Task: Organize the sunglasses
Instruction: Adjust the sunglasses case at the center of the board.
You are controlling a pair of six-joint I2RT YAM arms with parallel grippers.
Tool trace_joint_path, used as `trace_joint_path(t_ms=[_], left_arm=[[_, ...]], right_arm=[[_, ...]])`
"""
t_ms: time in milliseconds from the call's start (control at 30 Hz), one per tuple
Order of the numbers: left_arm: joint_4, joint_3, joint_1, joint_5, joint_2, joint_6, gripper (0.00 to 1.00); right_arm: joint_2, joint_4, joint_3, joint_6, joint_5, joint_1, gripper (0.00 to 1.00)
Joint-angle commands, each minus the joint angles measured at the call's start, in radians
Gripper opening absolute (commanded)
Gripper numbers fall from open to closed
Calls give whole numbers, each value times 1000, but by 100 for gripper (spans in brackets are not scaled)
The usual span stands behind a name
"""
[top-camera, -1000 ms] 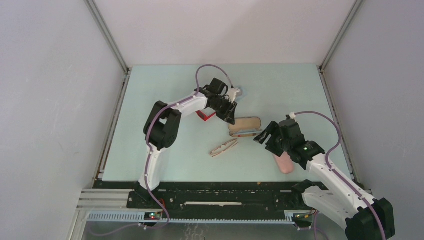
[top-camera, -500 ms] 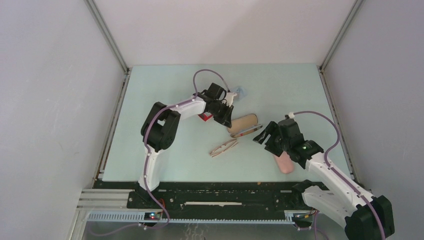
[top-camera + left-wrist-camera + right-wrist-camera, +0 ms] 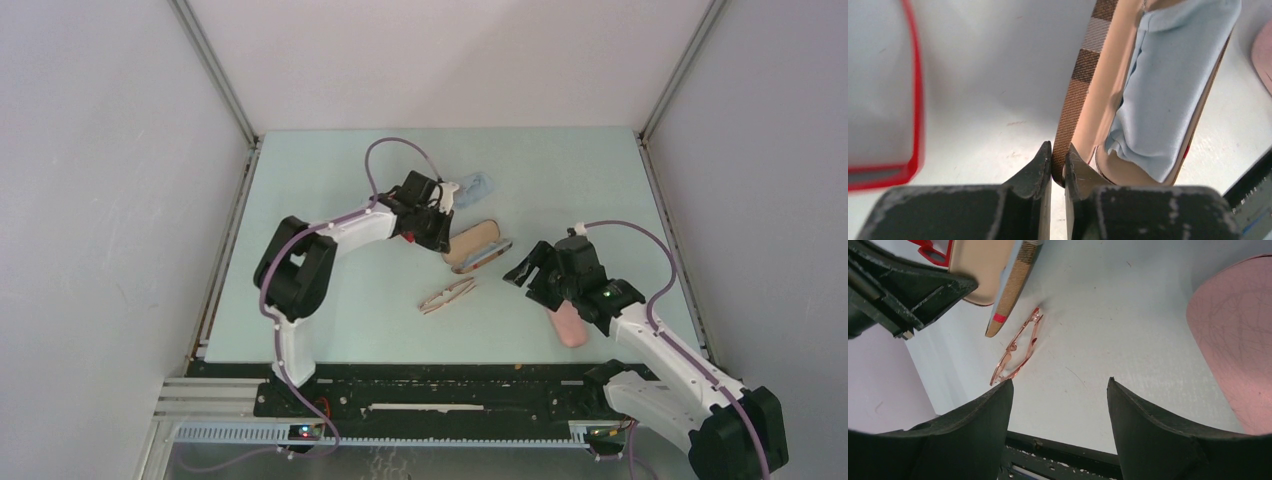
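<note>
1. Left hand (image 3: 1058,150) is narrowed, pinching the rim of the open plaid case (image 3: 1083,85), which holds a pale blue cloth (image 3: 1168,85).
2. Red sunglasses (image 3: 915,100) lie just beside it, seemingly flat on the desk (image 3: 998,75).
3. Right hand (image 3: 1058,382) hangs wide, gripping nothing.
4. Slim orange sunglasses (image 3: 1018,347) lie near the case.

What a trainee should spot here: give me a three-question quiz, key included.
1. True or false: the left gripper pinches the plaid case by its rim.
2. Fill in: inside the open case lies a pale blue ____.
3. The slim orange sunglasses are: A in the right gripper; B loose on the table; C inside the pink case.
Key: 1 true; 2 cloth; 3 B.
</note>
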Motion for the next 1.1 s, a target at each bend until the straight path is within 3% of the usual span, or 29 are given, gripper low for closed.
trace_joint_path(t_ms=[0,200,400,633,1067], left_arm=[[120,-122,-6,-176,-174,-129,0],[164,-254,-13,-330,-353,-219,0],[66,-303,-13,-488,-474,-243,0],[2,-402,-13,-671,-596,-330,0],[-61,-473,-8,-767,-720,-369,0]], right_arm=[[21,64,-8,25,-19,39,77],[149,133,-7,253,20,199,79],[318,200,11,474,42,307,83],[508,46,205,602,108,347,84],[772,-7,364,732,45,380,82]])
